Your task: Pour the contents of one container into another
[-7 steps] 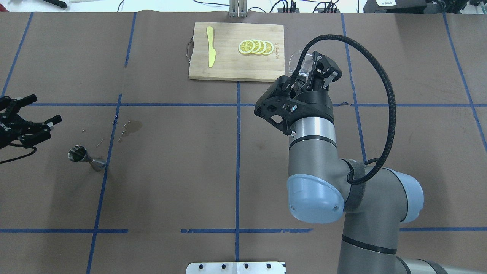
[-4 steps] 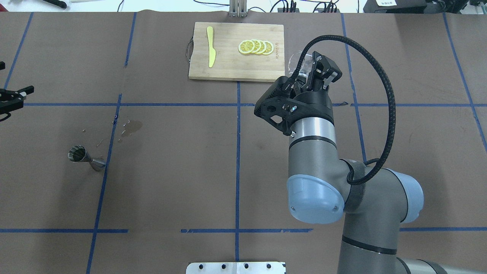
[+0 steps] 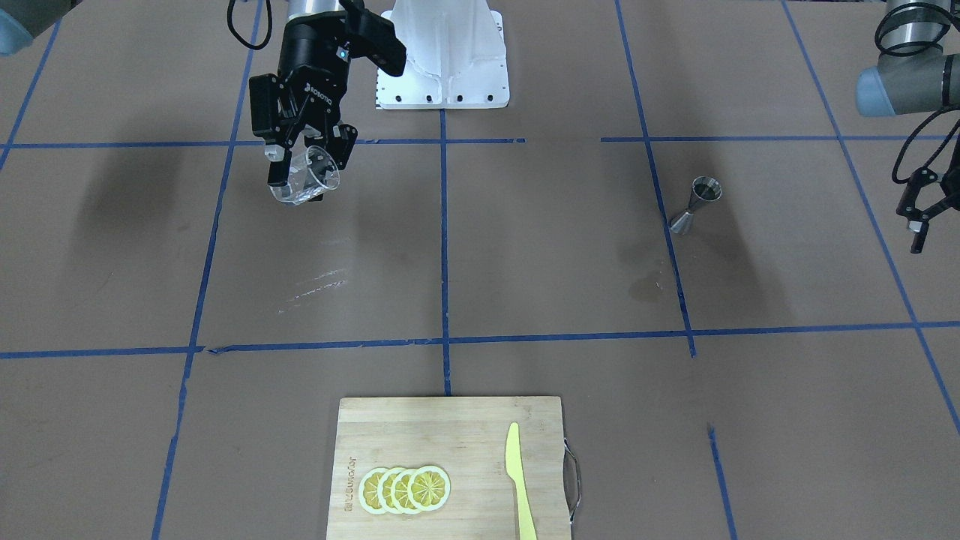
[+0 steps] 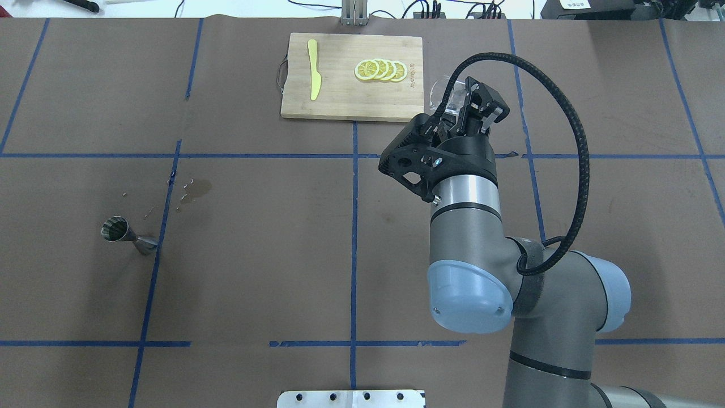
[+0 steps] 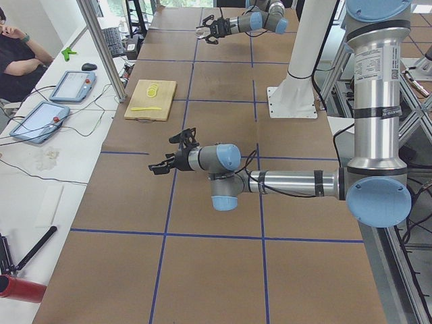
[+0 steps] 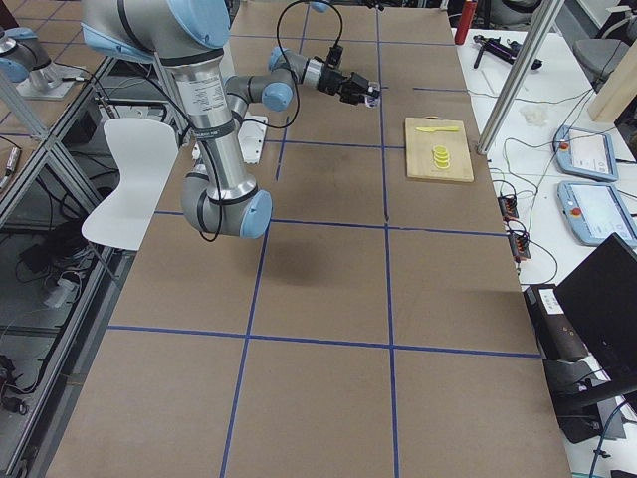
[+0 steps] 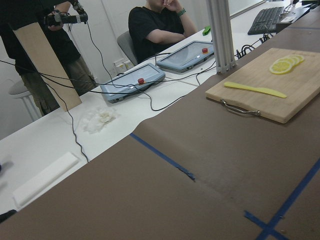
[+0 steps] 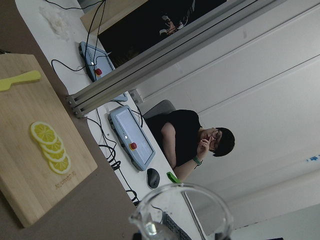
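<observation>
The clear cup hangs tilted above the table, with my right gripper shut on it; the overhead view shows the cup just beyond the right gripper, next to the board's right edge. Its rim fills the bottom of the right wrist view. The steel jigger stands upright far off on the left side of the table, also seen as the jigger from the front. My left gripper is high over the table, well apart from the jigger, fingers spread and holding nothing.
A bamboo cutting board at the far middle carries lemon slices and a yellow knife. Wet spots mark the paper near the jigger. A metal base plate sits at the near edge.
My left gripper has drawn back to the left and left the overhead view. The right arm, the cup and the jigger have stayed put.
</observation>
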Tool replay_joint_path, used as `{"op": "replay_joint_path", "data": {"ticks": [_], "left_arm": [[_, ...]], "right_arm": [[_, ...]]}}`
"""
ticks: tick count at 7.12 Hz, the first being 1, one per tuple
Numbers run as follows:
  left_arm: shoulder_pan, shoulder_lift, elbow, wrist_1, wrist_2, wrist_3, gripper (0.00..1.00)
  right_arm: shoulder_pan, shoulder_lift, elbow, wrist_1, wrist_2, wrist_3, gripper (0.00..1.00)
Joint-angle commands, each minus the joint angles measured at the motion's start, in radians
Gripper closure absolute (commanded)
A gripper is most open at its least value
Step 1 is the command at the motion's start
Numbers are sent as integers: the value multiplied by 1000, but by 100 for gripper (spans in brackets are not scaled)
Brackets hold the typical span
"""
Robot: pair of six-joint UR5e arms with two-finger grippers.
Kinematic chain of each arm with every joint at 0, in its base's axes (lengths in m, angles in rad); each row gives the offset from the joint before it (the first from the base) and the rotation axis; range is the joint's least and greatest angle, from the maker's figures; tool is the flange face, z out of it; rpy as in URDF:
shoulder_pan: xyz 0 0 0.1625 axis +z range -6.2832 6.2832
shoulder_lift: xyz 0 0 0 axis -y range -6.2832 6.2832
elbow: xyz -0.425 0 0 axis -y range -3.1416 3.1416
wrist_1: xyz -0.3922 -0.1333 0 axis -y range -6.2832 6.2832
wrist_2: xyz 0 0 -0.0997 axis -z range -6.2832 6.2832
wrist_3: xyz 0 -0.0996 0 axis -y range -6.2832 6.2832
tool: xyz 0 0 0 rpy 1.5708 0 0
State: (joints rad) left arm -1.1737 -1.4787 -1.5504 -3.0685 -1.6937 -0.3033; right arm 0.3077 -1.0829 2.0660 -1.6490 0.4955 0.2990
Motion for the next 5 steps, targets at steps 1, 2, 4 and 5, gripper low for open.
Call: {"op": "replay_joint_path", "data": {"ticks": [1,2,4,5], "left_arm": [[-24,1,19,141,0,6,0],[-58,-3,16,259,-10,9,0],[-171,-15,13,494,-277,12,0],[-213,-12,15,608,-390,12,0]], "right_arm": [[-1,0,0,0,0,0,100],[1,0,0,0,0,0,100],[1,0,-1,0,0,0,100],[1,0,-1,0,0,0,100]]}}
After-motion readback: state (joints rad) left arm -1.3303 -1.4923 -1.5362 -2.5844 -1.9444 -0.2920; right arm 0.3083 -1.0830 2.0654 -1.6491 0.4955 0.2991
